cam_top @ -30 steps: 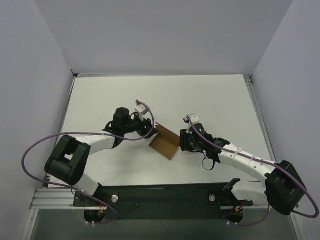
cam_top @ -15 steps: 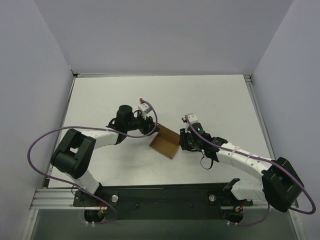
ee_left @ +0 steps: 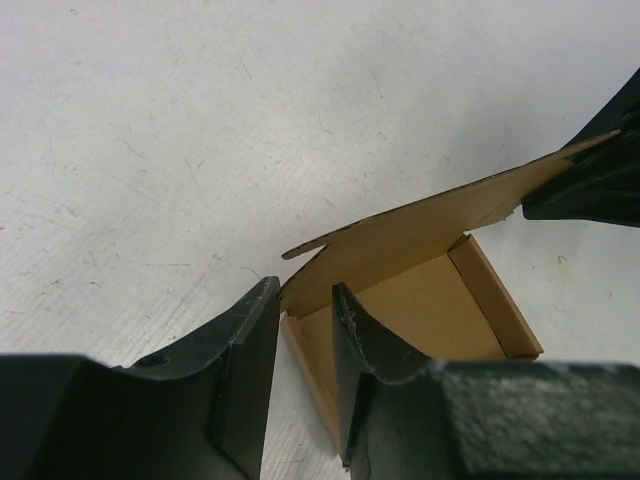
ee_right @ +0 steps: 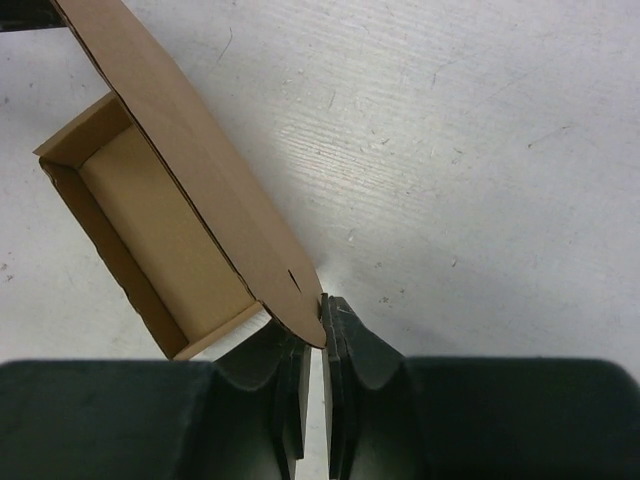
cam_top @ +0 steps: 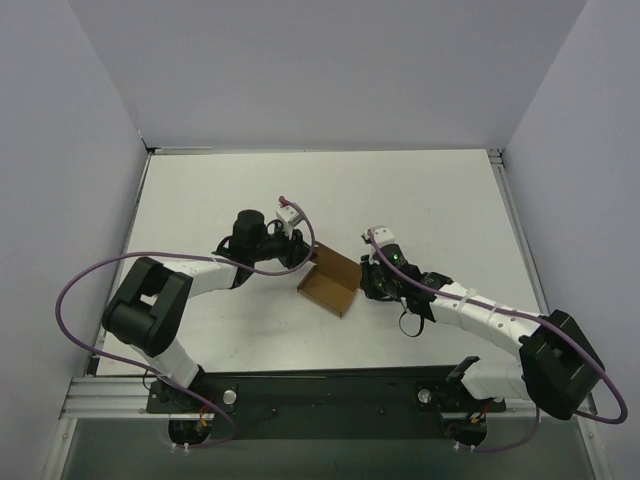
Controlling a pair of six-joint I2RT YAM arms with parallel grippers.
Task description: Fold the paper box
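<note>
I see the paper box [cam_top: 330, 285] lying open in the middle of the tabletop [cam_top: 430, 190], with its lid flap up. My left jaws are narrow, one on each side of a box corner. My right jaws pinch the flap's tip.

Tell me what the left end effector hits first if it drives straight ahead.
The box: its near corner sits inside the left end effector, so probably that first; depth is unclear.
</note>
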